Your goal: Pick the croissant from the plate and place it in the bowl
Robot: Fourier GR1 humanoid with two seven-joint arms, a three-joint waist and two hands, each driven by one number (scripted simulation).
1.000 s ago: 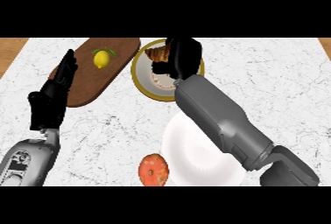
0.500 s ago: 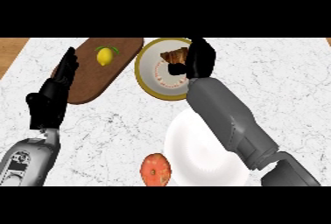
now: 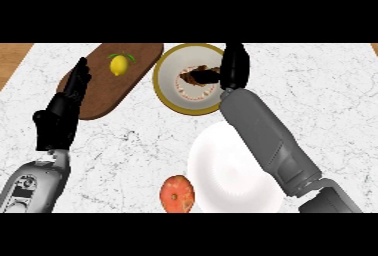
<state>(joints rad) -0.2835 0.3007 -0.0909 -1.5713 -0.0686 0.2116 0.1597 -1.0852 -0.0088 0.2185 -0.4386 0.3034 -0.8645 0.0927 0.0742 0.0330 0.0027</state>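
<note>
The white marbled bench (image 3: pixel 133 145) is running almost the full width of the head view, with a strip of brown wood showing past its far left corner and another sliver at the far right. The widest open stretch is lying at the right, beside the right forearm, and a smaller one is sitting in the middle, between the left hand and the bowl.

One croissant (image 3: pixel 198 77) is lying on the one plate (image 3: pixel 171 95), a yellow-rimmed plate at the far middle of the bench. Its long axis is running roughly left to right across the plate, with its right end meeting the right hand (image 3: pixel 235 65). That hand is standing over the plate's right rim, its fingers seeming to be curling onto the croissant's right end, though the dark hand is hiding the contact itself.

One white bowl (image 3: pixel 221 175) is sitting near the front edge, well apart from the croissant, and the right forearm is crossing over its right side. One orange-red fruit (image 3: pixel 178 194) is lying just beside the bowl's left edge.

One brown board (image 3: pixel 125 85) is lying at the far left, its right end just beside the plate, carrying one lemon (image 3: pixel 118 64). The left hand (image 3: pixel 63 112) is resting at the left, fingers straight and pressed together, overlapping the board's left edge.
</note>
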